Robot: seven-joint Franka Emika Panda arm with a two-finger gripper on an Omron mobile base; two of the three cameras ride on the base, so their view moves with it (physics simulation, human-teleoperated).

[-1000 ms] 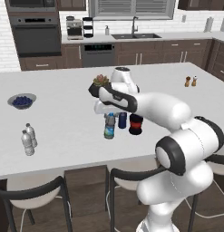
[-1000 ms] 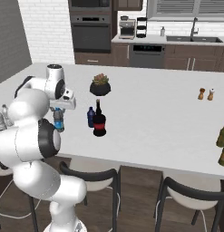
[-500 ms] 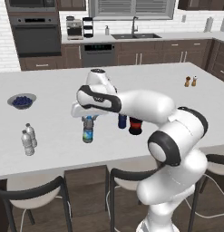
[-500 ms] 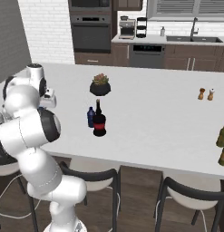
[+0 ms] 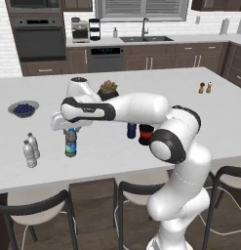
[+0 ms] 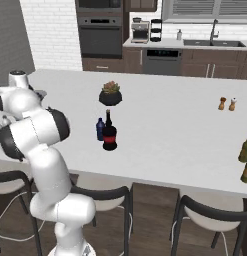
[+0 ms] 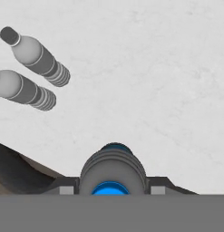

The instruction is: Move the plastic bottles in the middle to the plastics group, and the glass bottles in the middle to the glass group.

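My gripper (image 5: 69, 129) is shut on the cap end of the clear plastic bottle with the blue label (image 5: 70, 145), held upright low over the counter. In the hand view this bottle (image 7: 112, 166) sits between my fingertips (image 7: 66, 190). The plastics group, two clear ribbed grey-capped bottles (image 5: 30, 152), stands a short way to its left, also seen as a pair (image 7: 32, 72). The dark blue plastic bottle (image 5: 131, 130) (image 6: 100, 129) and the glass bottle with the red band (image 5: 146, 135) (image 6: 109, 133) stand together mid-counter.
A potted plant (image 5: 108, 90) stands behind the middle bottles, and a bowl of blue fruit (image 5: 23, 108) sits at the far left. Two small shakers (image 6: 227, 104) stand far right. Olive glass bottles (image 6: 246, 161) stand at the counter's right end. Stools line the front edge.
The arm has swung left, carrying the blue-label bottle from the middle group toward the two grey-capped bottles. The other bottles have not moved.
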